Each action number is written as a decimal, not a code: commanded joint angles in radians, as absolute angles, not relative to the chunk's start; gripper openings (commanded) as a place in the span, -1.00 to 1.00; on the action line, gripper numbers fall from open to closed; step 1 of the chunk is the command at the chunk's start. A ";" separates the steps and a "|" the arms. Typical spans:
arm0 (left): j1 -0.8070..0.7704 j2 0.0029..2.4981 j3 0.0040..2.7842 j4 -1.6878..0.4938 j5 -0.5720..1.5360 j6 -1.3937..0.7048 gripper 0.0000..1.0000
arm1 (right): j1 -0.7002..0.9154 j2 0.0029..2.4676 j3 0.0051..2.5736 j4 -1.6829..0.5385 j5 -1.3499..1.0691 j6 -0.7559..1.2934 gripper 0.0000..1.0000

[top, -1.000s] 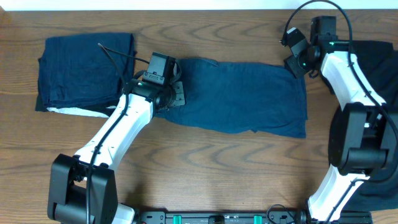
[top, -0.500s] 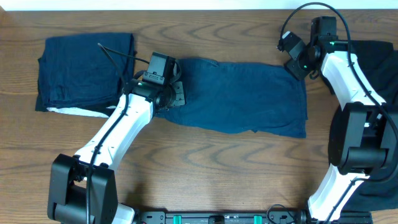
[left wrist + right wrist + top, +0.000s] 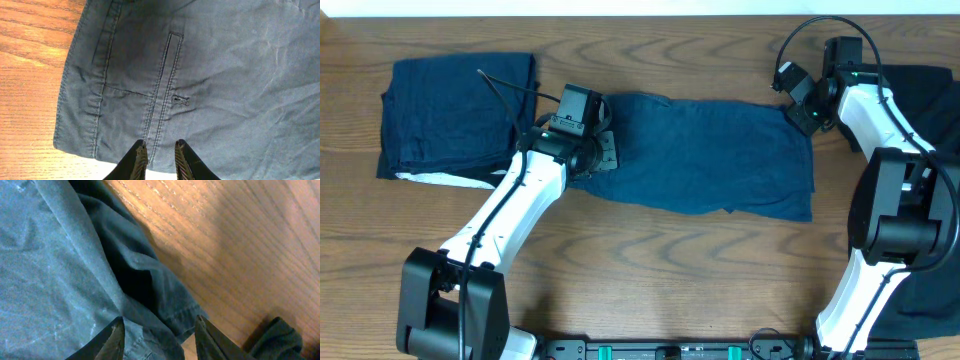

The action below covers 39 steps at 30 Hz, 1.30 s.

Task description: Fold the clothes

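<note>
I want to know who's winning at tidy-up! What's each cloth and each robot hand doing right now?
Blue trousers: laid out flat, full length.
Dark blue pile: folded, at the left.
Black garment: loose at the right edge, partly hidden.
Left gripper: slightly open, over the trousers' waistband end.
Right gripper: open wide, over the trousers' leg end.

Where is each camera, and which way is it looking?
Overhead: above the table, looking straight down; left arm and right arm, navy pants spread between them.
Left wrist: on the left arm, looking down at the pants' pocket end; left gripper fingertips at the bottom edge.
Right wrist: on the right arm, looking at the pants' other end and bare wood; right gripper at the bottom.
Shared: all three see the navy pants.
</note>
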State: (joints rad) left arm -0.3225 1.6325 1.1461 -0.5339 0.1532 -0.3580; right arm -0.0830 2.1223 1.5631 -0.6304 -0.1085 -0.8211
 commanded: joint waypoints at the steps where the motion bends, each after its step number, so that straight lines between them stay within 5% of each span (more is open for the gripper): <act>1: -0.319 1.644 1.150 -0.533 0.145 -0.345 -0.56 | -0.091 2.130 1.563 -0.629 -0.121 -0.823 -0.15; 6: -0.319 1.644 1.150 -0.533 0.145 -0.345 -0.56 | -0.091 2.130 1.562 -0.629 -0.139 -0.814 -0.42; 10: -0.319 1.644 1.150 -0.533 0.145 -0.345 -0.56 | -0.091 2.130 1.562 -0.623 -0.139 -0.801 -0.98; 33: -0.319 1.644 1.150 -0.458 0.145 -0.296 -0.56 | -0.068 2.046 1.563 -0.923 -0.246 -0.422 -0.98; 39: -0.307 1.644 1.151 -0.376 0.149 -0.147 -0.56 | -0.043 2.046 1.563 -0.987 -0.278 -0.388 -0.98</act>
State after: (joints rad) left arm -0.3202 1.6325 1.1458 -0.3920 0.1532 -0.2390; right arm -0.0662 2.0781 1.5612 -0.9848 -0.2478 -0.4484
